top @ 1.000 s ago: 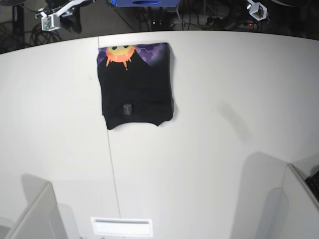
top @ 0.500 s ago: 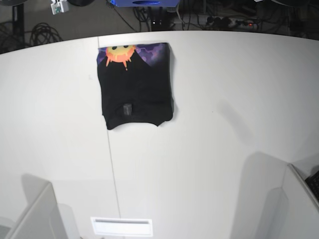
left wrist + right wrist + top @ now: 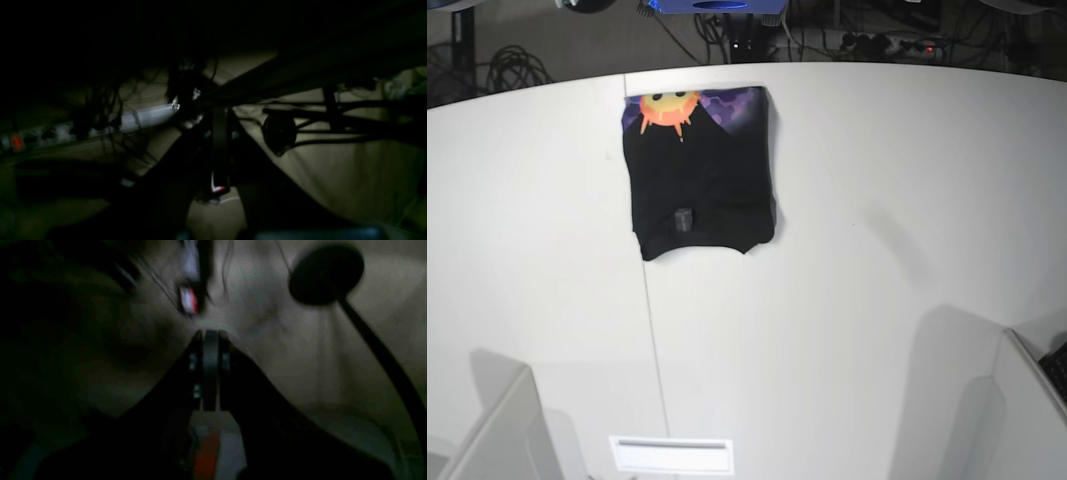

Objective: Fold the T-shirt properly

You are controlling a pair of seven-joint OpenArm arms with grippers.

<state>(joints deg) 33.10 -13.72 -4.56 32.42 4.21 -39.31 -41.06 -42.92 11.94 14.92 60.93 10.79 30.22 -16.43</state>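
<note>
T-shirt [image 3: 699, 172] folded compact, upper left of centre in base view on table [image 3: 877, 250], sun print at far edge. Left gripper [image 3: 220, 146], right gripper [image 3: 210, 373] pinched together, empty — off table. Risk: lower hem uneven, fold may spring

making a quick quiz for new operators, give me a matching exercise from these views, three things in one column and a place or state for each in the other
Things:
1. T-shirt
2. sun print
3. right gripper

Places or states:
a. jaws closed together, holding nothing
b. lying folded on the white table
c. on the shirt's far edge, orange on purple

Pairs: 1-b, 2-c, 3-a
</note>
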